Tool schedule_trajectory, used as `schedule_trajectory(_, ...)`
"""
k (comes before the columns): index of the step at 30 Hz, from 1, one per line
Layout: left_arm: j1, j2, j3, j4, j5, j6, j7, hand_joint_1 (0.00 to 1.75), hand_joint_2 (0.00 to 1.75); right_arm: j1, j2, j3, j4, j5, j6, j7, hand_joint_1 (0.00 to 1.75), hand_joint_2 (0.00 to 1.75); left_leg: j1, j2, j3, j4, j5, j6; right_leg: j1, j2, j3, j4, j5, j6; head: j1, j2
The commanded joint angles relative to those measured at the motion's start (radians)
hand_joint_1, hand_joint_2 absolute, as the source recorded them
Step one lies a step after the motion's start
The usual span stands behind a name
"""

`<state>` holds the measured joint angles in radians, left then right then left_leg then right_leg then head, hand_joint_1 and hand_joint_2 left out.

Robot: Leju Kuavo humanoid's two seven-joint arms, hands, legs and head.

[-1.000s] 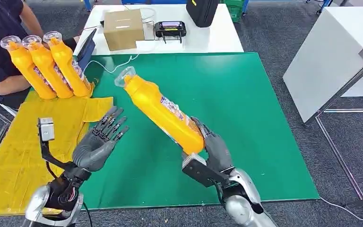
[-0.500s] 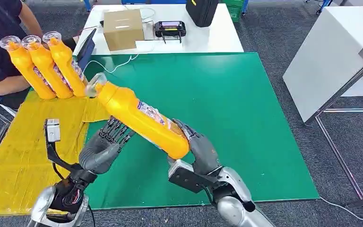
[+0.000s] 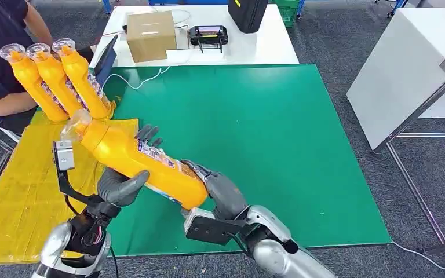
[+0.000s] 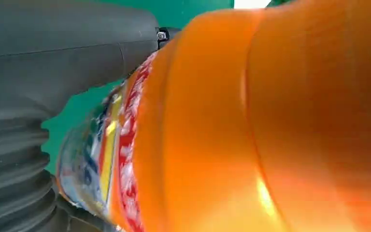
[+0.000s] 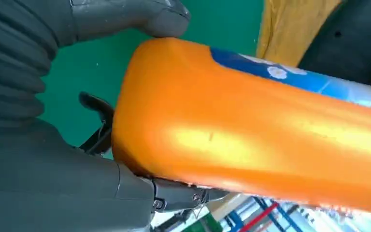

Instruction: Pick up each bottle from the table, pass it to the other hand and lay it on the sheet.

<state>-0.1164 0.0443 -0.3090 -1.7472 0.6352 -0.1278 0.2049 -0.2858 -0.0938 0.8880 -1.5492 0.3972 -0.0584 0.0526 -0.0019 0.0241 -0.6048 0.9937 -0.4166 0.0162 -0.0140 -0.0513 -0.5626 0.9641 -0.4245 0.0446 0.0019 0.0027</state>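
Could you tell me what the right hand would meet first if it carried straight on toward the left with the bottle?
Probably the left hand, already cupping the orange bottle that the right hand holds; beyond lies the yellow sheet.

An orange bottle [image 4: 270, 125] spreads from the centre out to 3 o'clock, very close and blurred. Its red, yellow and blue label [image 4: 111, 150] sits toward 8 o'clock. The left robot hand [image 4: 43, 72], grey and ribbed, lies from 9 to 11 o'clock, touching the bottle. Green desk [image 4: 82, 106] shows between them.
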Motion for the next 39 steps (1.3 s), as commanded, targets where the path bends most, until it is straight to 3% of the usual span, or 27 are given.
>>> schedule_trajectory(1, -0.052, -0.013, -0.024, 0.034, -0.019, 0.009, -0.005, 0.0, 1.75, -0.08, -0.027, 0.124, 0.11, -0.019, 0.009, 0.002, 1.75, 1.75, 0.001, -0.002, 0.002, 0.0, 0.0, -0.001, 0.001, 0.002, 0.002, -0.001, -0.001, -0.001, 0.0, 0.0)
schedule_trajectory(2, -0.053, -0.016, -0.024, 0.034, -0.019, 0.008, -0.005, 0.0, 1.75, -0.084, -0.028, 0.13, 0.114, -0.023, 0.011, 0.003, 1.75, 1.75, 0.001, -0.003, 0.003, 0.0, -0.001, -0.001, 0.001, 0.002, 0.003, 0.0, -0.001, -0.002, 0.0, 0.0)
schedule_trajectory(3, -0.053, -0.018, -0.022, 0.033, -0.02, 0.007, -0.009, 1.75, 1.75, -0.089, -0.031, 0.14, 0.116, -0.032, 0.009, 0.005, 1.75, 1.75, 0.001, -0.002, 0.003, 0.0, -0.001, -0.001, 0.001, 0.003, 0.003, -0.001, -0.001, -0.002, 0.0, 0.0)
schedule_trajectory(9, -0.038, -0.028, -0.002, 0.01, -0.042, 0.0, -0.039, 1.75, 1.75, -0.09, -0.044, 0.152, 0.12, -0.049, -0.02, 0.016, 1.75, 1.75, 0.001, -0.003, 0.002, 0.0, -0.001, -0.001, 0.001, 0.002, 0.003, -0.001, -0.001, -0.001, 0.0, 0.0)
schedule_trajectory(22, -0.029, -0.016, 0.015, -0.011, -0.136, -0.015, -0.067, 1.75, 1.75, -0.013, -0.05, 0.04, 0.083, 0.031, -0.033, 0.031, 1.75, 1.75, 0.001, -0.003, 0.001, 0.0, 0.0, -0.001, 0.001, 0.0, 0.002, -0.001, -0.001, -0.001, 0.0, 0.0)
schedule_trajectory(23, -0.028, -0.009, 0.021, -0.021, -0.203, -0.02, -0.088, 1.75, 1.75, 0.005, -0.05, 0.014, 0.067, 0.06, -0.04, 0.049, 0.68, 1.75, 0.002, -0.004, 0.003, 0.0, -0.001, -0.001, 0.001, 0.002, 0.004, -0.001, -0.002, -0.002, 0.0, 0.0)
schedule_trajectory(24, -0.028, -0.008, 0.026, -0.025, -0.228, -0.021, -0.096, 1.75, 1.75, 0.012, -0.054, 0.001, 0.06, 0.062, -0.04, 0.051, 0.05, 1.75, 0.001, -0.004, 0.002, 0.0, -0.001, -0.001, 0.0, 0.001, 0.003, 0.0, -0.001, -0.001, 0.0, 0.0)
schedule_trajectory(25, -0.026, -0.005, 0.032, -0.033, -0.246, -0.023, -0.101, 1.75, 1.75, 0.02, -0.056, -0.01, 0.049, 0.067, -0.038, 0.056, 0.0, 1.75, 0.001, -0.003, 0.001, 0.0, 0.0, -0.001, 0.001, 0.0, 0.002, -0.001, -0.001, -0.001, 0.0, 0.0)
schedule_trajectory(30, -0.012, 0.01, 0.122, -0.139, -0.929, 0.074, -0.264, 1.75, 1.75, 0.196, -0.038, -0.24, -0.202, 0.169, -0.037, 0.059, 0.0, 1.75, 0.002, -0.004, 0.0, 0.002, -0.002, -0.001, 0.001, 0.001, 0.001, 0.001, -0.002, -0.002, 0.0, 0.0)
schedule_trajectory(37, -0.007, -0.007, 0.147, -0.141, -0.937, 0.044, -0.269, 1.75, 1.75, 0.214, -0.023, -0.269, -0.226, 0.184, 0.005, 0.065, 0.0, 1.75, 0.001, -0.003, -0.001, 0.0, -0.001, -0.001, 0.0, 0.002, 0.0, 0.0, -0.001, -0.001, 0.0, 0.0)
schedule_trajectory(39, -0.016, 0.078, 0.128, -0.138, -1.292, 0.113, -0.311, 1.75, 1.75, 0.266, 0.014, -0.364, -0.325, 0.207, -0.01, 0.04, 0.0, 1.75, 0.001, -0.004, 0.001, 0.0, -0.001, -0.001, 0.0, 0.003, 0.002, 0.0, -0.002, -0.002, 0.0, 0.0)
